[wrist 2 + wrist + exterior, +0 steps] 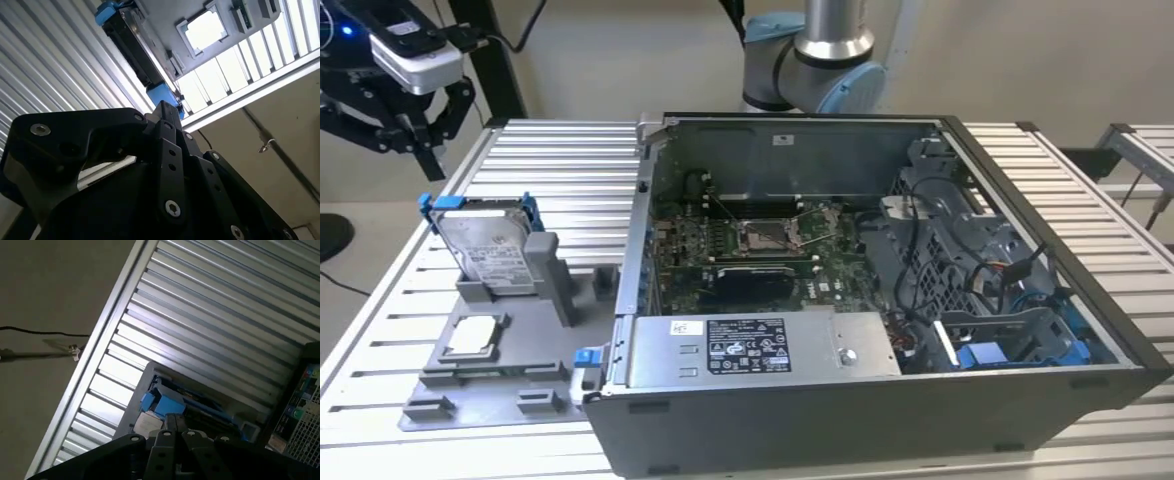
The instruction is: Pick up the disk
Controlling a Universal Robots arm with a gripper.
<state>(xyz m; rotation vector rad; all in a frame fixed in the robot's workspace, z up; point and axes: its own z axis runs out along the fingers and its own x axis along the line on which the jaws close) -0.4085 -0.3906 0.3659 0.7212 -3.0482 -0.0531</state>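
in the exterior view the black two-fingered gripper [422,152] hangs in the upper left of the frame, above the far left edge of the ribbed aluminium table [554,160]. its fingertips meet with nothing between them, so we take it as closed and empty; in both wrist views the tips [165,111] [174,420] also come together.

the silver rectangular disk with a white label and blue plastic frame [491,245] stands upright in a slot of the grey plastic fixture [527,375], left of centre in the exterior view. it sits below the gripper and well apart from it. in the second wrist view we see the disk [135,45] edge-on beyond the fingertips, and in the first wrist view its blue frame [164,402] shows just past them.

a small square silver chip [474,335] lies in the fixture in front of the disk. the open grey computer case [854,420] fills the exterior view's centre and right, with a grey metal box bearing a black-and-white label [841,350] at its near edge.
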